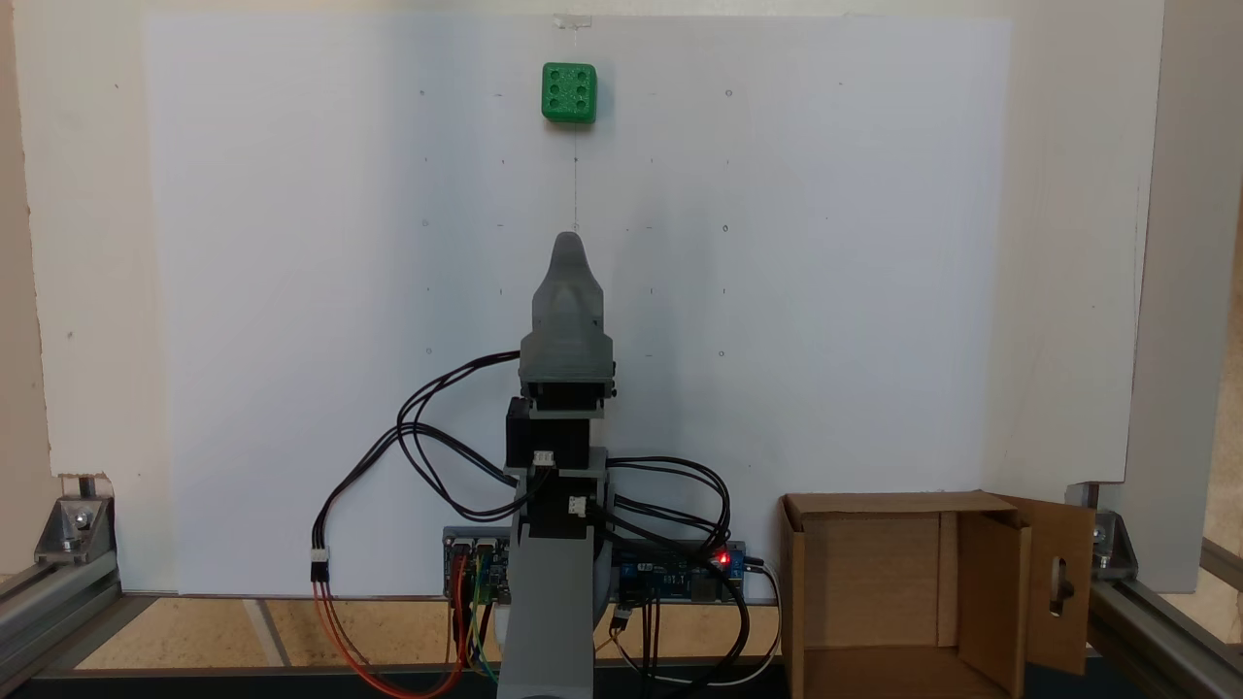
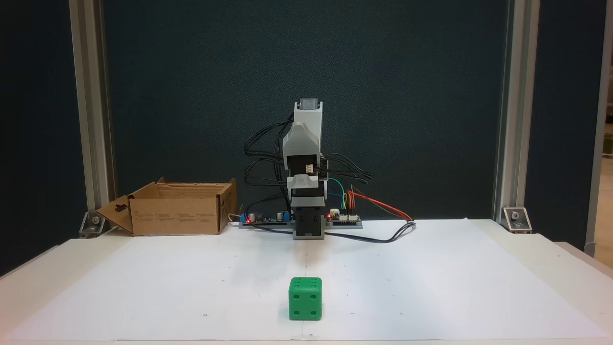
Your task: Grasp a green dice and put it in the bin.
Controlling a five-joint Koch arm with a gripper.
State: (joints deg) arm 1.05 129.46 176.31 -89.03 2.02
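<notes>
The green dice is what this moment turns on, but taking things by size, the white paper sheet comes first, spreading across most of the table in both fixed views. Next is the bin, an open brown cardboard box at the lower right of one fixed view and at the left middle of the other, its slotted flap folded outward. The arm stands folded at the bottom centre of a fixed view, beside its circuit board and a loop of cables, and the gripper ends in a single grey tip near the middle of the frame; its jaws lie one behind the other, so I cannot tell whether they are parted or closed, and nothing appears to be held. The dice, smallest of all, sits on the paper at the upper centre of that view and at the lower centre of the other, well apart from the gripper and far from the bin. By my reading the task is at its very start, the reach not yet begun. The next move calls for extending nearly straight ahead, with the jaws spread wider than the cube, and lowering squarely over it.
</notes>
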